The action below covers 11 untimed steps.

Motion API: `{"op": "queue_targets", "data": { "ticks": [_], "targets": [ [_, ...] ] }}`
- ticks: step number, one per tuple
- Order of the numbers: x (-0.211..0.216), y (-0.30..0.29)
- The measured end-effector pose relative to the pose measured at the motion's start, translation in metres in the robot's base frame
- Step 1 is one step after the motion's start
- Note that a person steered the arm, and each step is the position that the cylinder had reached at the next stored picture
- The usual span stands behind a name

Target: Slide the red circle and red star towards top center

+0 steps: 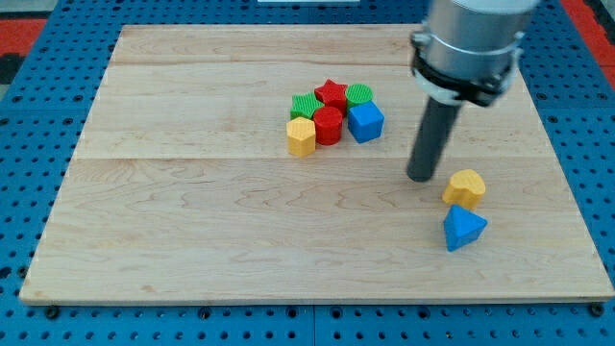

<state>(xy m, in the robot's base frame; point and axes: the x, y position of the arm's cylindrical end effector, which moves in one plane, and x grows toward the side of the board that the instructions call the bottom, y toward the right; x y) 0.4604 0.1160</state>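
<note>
The red star (332, 93) and the red circle (328, 125) sit in a tight cluster near the board's middle, the star just above the circle. Touching them are a green block (305, 104) at the left, a green round block (359, 94) at the upper right, a blue cube (365, 121) at the right and a yellow hexagon (301, 136) at the lower left. My tip (421, 177) rests on the board to the right of the cluster, well clear of it, just left of a yellow block (465, 186).
A blue triangle block (463, 228) lies just below the yellow block at the view's right. The wooden board (192, 221) sits on a blue pegboard table (38, 115). The arm's grey body (471, 43) hangs over the board's upper right.
</note>
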Motion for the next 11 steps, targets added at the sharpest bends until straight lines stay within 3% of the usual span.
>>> {"op": "queue_targets", "data": {
  "ticks": [3, 4, 8, 11],
  "targets": [
    [0.012, -0.097],
    [0.012, -0.098],
    [-0.070, -0.093],
    [-0.095, -0.098]
  ]
}}
